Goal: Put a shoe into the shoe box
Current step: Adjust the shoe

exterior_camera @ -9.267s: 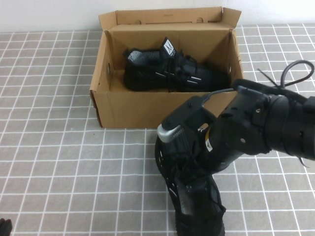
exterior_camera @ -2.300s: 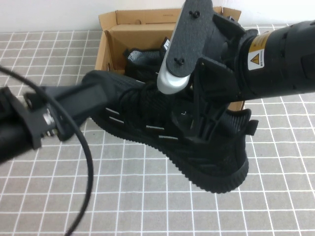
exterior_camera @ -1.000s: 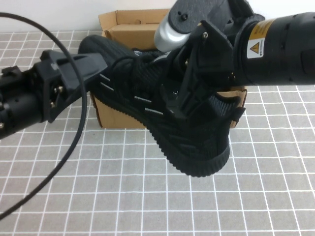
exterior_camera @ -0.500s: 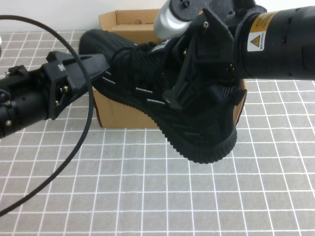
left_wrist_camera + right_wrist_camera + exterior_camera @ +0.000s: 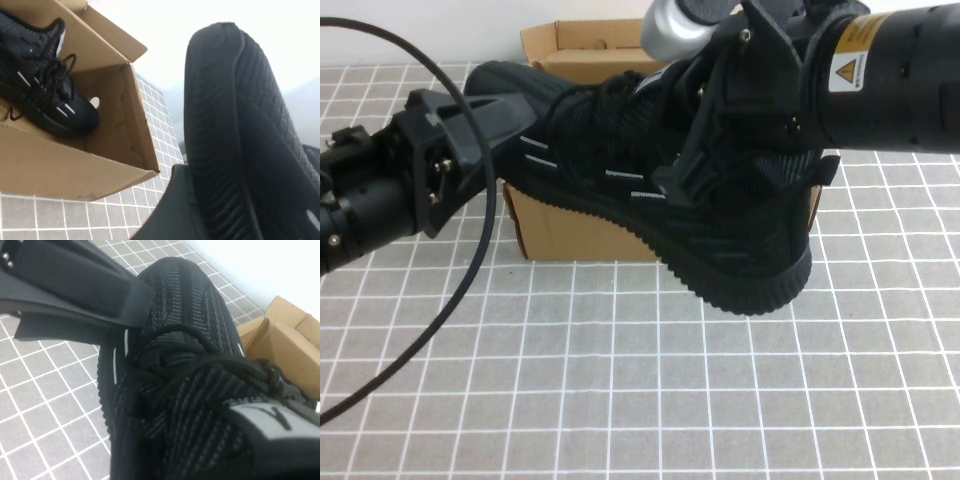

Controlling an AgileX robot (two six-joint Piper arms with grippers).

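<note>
The black knit shoe (image 5: pixel 740 240) hangs in the air, tilted, heel low, across the front of the brown shoe box (image 5: pixel 570 232). My left gripper (image 5: pixel 505 125) is shut on its toe. My right gripper (image 5: pixel 720 165) is shut on its tongue and collar. The left wrist view shows the studded sole (image 5: pixel 235 125) close up and the open box (image 5: pixel 75 165) beyond it. The right wrist view shows the shoe's laces and white tongue tab (image 5: pixel 190 390), the left gripper's fingers (image 5: pixel 75 280) at the toe, and a corner of the box (image 5: pixel 280 335).
The pair's other shoe (image 5: pixel 45 95) lies inside the box along its far wall. The lid flap (image 5: pixel 580 40) stands up at the back. Grey tiled tabletop (image 5: pixel 620 400) spreads in front of the box. The left arm's cable (image 5: pixel 470 290) loops over the table.
The shoe was lifted off the table in front of the box. Over the last second both grippers carried it slightly up and to the right, over the box's front wall.
</note>
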